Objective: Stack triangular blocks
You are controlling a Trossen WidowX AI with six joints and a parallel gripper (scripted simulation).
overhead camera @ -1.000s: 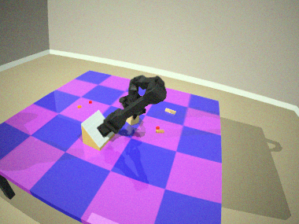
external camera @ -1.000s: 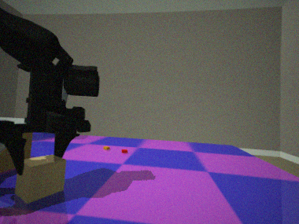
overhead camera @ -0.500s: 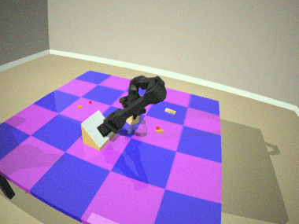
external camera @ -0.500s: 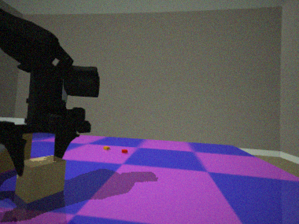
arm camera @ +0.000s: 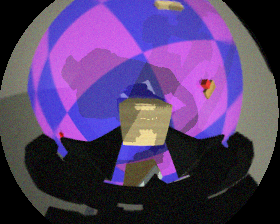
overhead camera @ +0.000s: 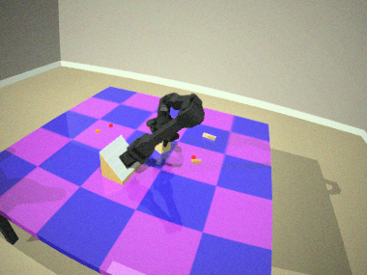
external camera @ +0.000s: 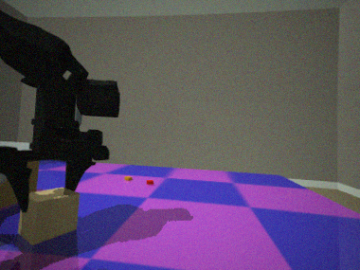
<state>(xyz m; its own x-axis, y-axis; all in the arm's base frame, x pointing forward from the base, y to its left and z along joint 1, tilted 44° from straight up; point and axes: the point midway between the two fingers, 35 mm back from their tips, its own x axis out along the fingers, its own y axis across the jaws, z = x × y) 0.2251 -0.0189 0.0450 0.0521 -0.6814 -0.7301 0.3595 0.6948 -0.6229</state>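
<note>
The two pale wooden triangular blocks (overhead camera: 163,148) (external camera: 52,216) (arm camera: 145,122) sit together as one squarish block, largely hidden by the hand in the top view. In the exterior view its base appears to meet the table (external camera: 204,238) and its top looks roughly level. The seam between the blocks cannot be made out, nor can whether their ends are exactly even. My gripper (overhead camera: 163,143) (external camera: 47,199) points down and is shut on the upper triangular block, one finger on each side of it.
A large wedge with a pale slope (overhead camera: 116,156) stands close to the hand, under the forearm in the top view. Small pieces lie about: a pale bar (overhead camera: 209,136) (arm camera: 169,6), red bits (overhead camera: 110,125) (external camera: 150,182) (arm camera: 205,84) and orange bits (overhead camera: 98,131) (external camera: 128,178) (arm camera: 210,90).
</note>
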